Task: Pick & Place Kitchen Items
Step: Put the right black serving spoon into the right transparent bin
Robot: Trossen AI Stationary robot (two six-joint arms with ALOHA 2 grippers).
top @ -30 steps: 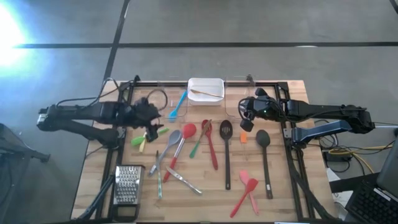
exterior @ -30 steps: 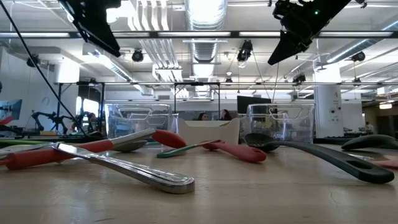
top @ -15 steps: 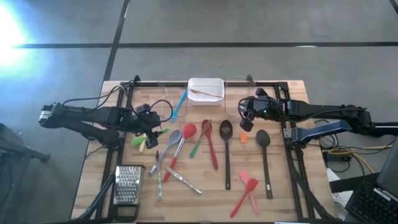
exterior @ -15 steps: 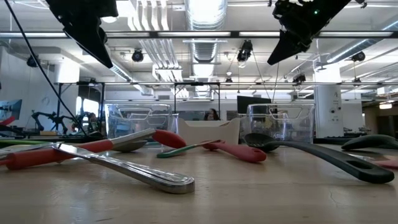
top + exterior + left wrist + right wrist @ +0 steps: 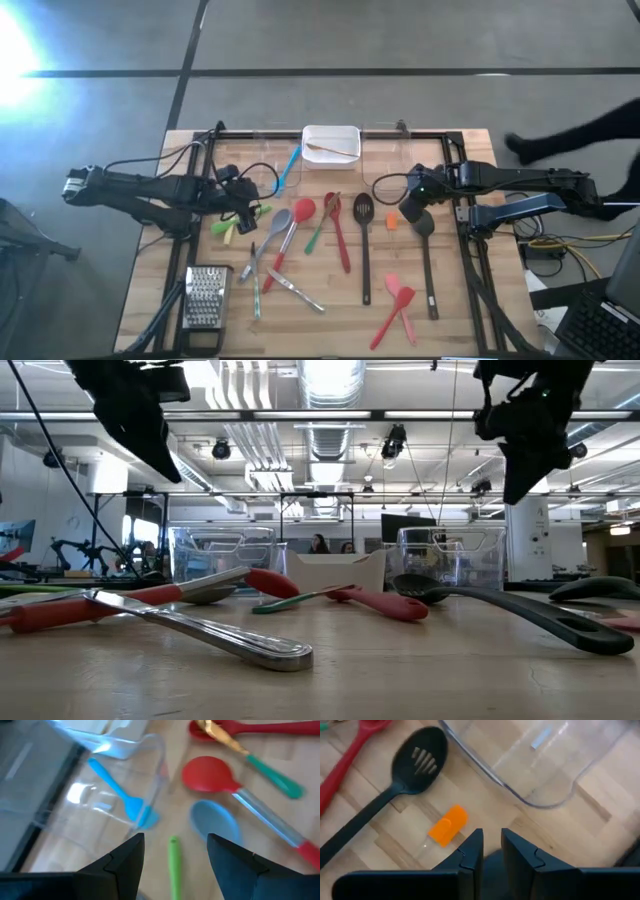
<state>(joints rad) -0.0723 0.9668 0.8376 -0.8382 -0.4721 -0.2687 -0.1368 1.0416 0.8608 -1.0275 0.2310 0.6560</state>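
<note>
Currently: my left gripper [image 5: 172,865] fingers apart, empty, hovering over slim green utensil [image 5: 174,865]. My right gripper [image 5: 491,851] jaws narrowly parted, nothing held, above black solid spoon [image 5: 424,224]. Blue spatula [image 5: 287,168] already binned; most utensils unsorted on table.

Black slotted spoon [image 5: 417,756], orange piece [image 5: 448,825]

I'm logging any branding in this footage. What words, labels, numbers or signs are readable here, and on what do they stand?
None can be read.
The utensils, such as the black slotted spoon, the red spoon and the grater, show no print.
The white tray and the clear bin are unmarked.
The dark screen in the room behind is too far off to read.
</note>
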